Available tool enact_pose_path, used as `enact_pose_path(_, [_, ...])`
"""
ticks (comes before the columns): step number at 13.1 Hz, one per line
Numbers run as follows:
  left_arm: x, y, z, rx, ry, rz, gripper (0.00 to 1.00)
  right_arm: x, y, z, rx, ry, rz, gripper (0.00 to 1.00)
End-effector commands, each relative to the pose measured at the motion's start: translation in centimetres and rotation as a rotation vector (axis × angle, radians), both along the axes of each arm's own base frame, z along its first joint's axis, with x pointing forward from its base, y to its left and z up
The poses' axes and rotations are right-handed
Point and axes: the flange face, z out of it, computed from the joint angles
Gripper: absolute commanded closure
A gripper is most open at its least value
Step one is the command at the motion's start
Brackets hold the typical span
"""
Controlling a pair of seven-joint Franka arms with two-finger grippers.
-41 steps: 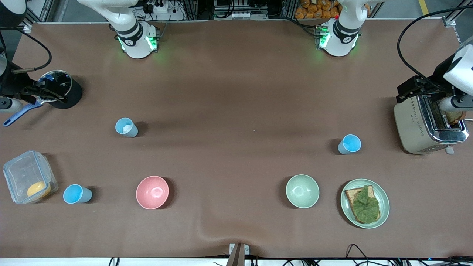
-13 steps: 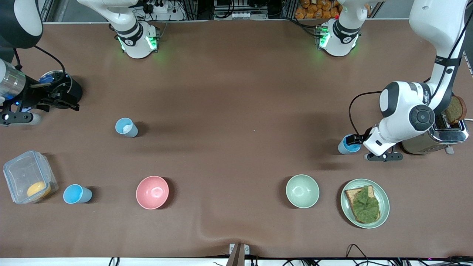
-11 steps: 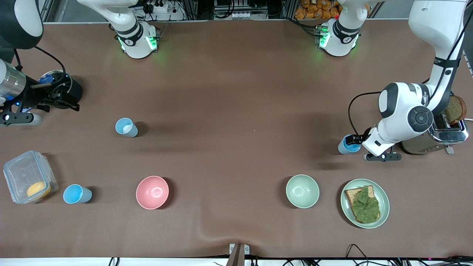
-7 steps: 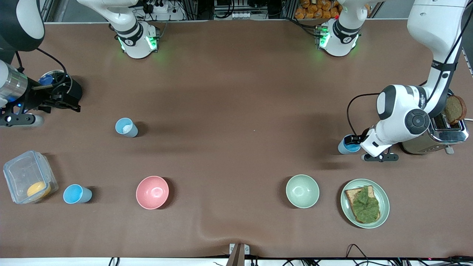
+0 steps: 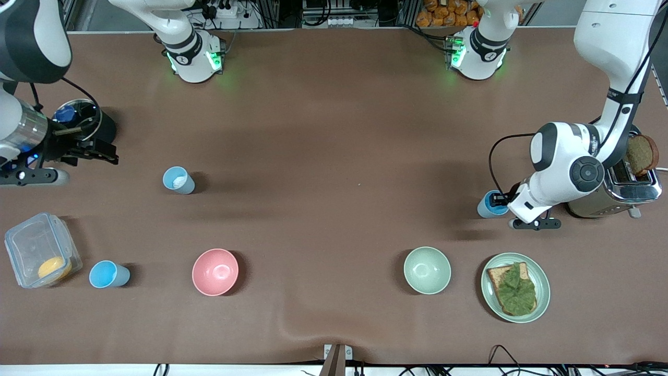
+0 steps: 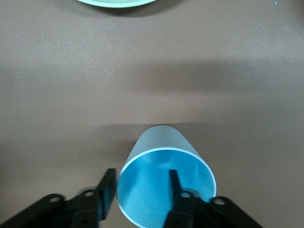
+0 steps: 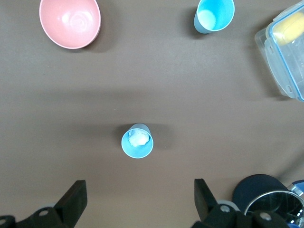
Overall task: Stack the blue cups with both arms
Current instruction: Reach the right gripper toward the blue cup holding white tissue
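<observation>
Three blue cups stand on the brown table (image 5: 323,130). Taking the pink bowl (image 5: 215,271) as the landmark: one cup (image 5: 108,274) sits beside it toward the right arm's end, next to a clear lidded container (image 5: 42,250); a second cup (image 5: 178,180) stands farther from the front camera than the bowl, with something white inside; the third cup (image 5: 490,204) is well away toward the left arm's end, past the pale green bowl (image 5: 427,270) and near the toaster (image 5: 608,193).

The left gripper (image 5: 502,199) is down at this third cup. The front view shows a black finger at the cup's mouth beside the white wrist, but the left wrist view shows both fingers plainly: one finger (image 6: 176,190) reaches inside the cup (image 6: 164,185) and the other (image 6: 107,187) stands outside the wall, so the rim sits between them (whether they press the wall cannot be told). That view also catches the edge of the green plate (image 6: 114,2), which the front view shows whole with toast and a leaf on it (image 5: 515,287).

The right gripper (image 5: 86,151) hangs over the table beside a black pot (image 5: 88,125), its fingers spread wide and holding nothing. The right wrist view looks straight down past both fingers (image 7: 76,197), showing the white-filled cup (image 7: 137,140) between them in the picture, the bowl (image 7: 70,21), the other cup (image 7: 214,14) and the container (image 7: 285,52).
</observation>
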Motion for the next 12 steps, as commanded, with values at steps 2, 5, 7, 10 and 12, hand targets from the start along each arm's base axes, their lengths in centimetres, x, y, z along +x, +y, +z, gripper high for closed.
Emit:
enact_pose_path(2, [0.3,0.0,0.1,0.014,-0.012,-0.013,0.95,-0.3,-0.5,-3.2,-0.001,-0.004,0.001,0.00])
enact_pose_path(5, [0.3,0.1,-0.1,0.014,-0.008,-0.015,1.00,-0.8,-0.8,-6.8,-0.002,0.001,-0.002,0.00])
enact_pose_path(7, [0.4,-0.4,0.0,0.014,-0.012,-0.021,1.00,-1.4,-0.8,-9.1,-0.005,0.010,0.003,0.00])
enact_pose_path(10, [0.5,-0.4,0.2,0.014,-0.012,-0.019,1.00,-2.6,-1.2,-13.5,-0.001,0.004,0.054,0.00])
enact_pose_path(12, [1.1,-0.7,0.9,0.013,-0.025,-0.019,1.00,-3.5,-1.2,-15.9,0.000,-0.006,0.052,0.00])
